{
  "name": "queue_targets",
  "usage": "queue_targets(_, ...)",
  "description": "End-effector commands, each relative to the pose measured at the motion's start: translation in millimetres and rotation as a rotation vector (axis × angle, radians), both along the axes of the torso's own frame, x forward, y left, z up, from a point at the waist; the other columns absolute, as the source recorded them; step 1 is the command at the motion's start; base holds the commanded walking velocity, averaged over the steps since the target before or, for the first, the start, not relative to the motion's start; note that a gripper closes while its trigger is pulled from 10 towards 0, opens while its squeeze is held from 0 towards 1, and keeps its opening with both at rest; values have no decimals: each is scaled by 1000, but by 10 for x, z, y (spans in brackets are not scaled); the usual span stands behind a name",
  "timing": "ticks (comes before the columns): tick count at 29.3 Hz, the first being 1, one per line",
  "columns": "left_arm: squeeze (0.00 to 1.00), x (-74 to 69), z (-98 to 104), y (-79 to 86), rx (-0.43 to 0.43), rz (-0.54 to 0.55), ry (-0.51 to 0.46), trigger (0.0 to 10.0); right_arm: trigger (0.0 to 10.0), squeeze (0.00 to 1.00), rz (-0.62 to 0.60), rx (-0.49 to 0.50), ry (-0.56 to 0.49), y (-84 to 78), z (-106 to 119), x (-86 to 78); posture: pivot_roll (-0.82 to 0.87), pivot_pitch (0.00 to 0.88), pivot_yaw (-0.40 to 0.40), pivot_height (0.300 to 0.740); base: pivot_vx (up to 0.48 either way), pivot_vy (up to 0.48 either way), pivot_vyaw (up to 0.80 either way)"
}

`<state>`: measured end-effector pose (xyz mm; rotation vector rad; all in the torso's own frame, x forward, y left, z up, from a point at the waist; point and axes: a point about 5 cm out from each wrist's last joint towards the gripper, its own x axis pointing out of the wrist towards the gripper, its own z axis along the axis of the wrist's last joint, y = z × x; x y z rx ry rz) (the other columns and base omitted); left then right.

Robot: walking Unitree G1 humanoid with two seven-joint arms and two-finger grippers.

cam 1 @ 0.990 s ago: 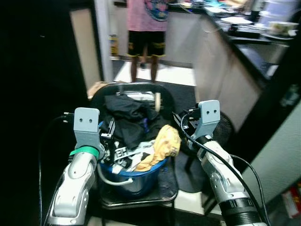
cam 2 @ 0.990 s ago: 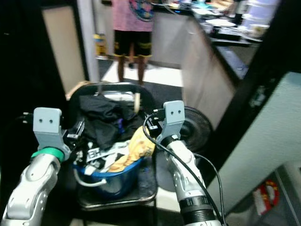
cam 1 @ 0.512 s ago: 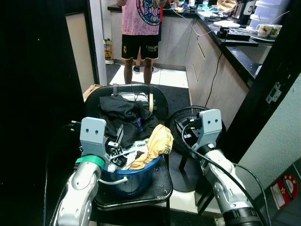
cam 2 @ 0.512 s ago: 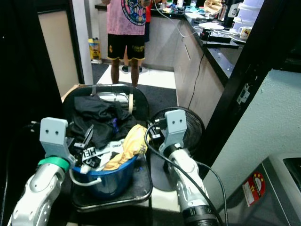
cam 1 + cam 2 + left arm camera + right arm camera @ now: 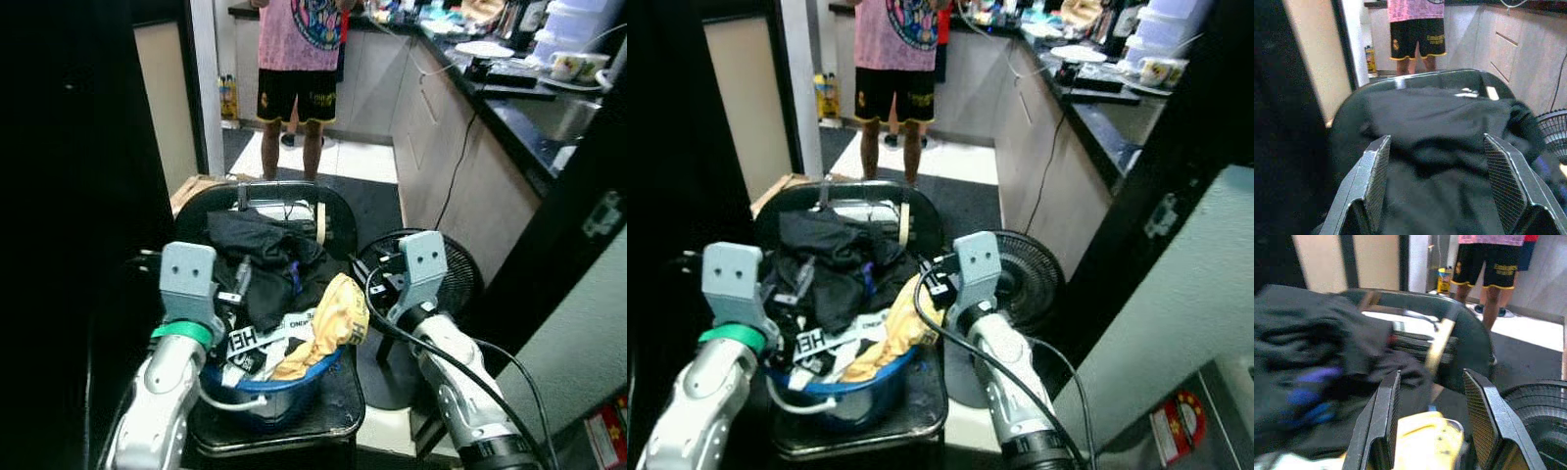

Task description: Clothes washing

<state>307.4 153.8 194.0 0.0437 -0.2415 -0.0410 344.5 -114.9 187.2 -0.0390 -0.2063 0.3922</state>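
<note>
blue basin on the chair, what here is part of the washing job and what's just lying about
Part of the job:
blue basin
black clothes
yellow garment
left tool, open
right tool, open

Just lying about:
black chair under the basin
floor fan
person standing ahead
counter with dishes

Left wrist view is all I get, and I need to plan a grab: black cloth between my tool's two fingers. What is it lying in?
Observer: The black clothes are heaped in a blue basin that sits on a black chair.
Operator: Anything else in that pile?
Observer: A yellow garment hangs over the basin's rim on the right side.
Operator: Where is the other arm?
Observer: The right tool is open, its fingers pointing over the yellow garment.
Operator: Anything near the chair?
Observer: A black floor fan stands just to its right, and a person stands beyond it in the kitchen.
</note>
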Motion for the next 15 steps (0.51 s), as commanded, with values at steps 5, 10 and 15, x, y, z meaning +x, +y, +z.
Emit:
queue_targets(5, 0, 7, -45, -21, -12, 7, 31, 10000, 10000, 0, -19, 13, 14, -72, -35, 0, 11, 54, -7, 740, 340, 0, 0)
queue_targets(10, 0, 17, -39, -22, -14, 4, 31, 10000, 10000, 0, -27, 18, 7, -87, -16, 6, 13, 58, -6, 740, 0, 0, 0)
queue_targets(15, 0, 25, -6, -29, -8, 5, 12, 10000, 10000, 0, -30, 26, 1, -94, -5, 12, 15, 59, -7, 740, 0, 0, 0)
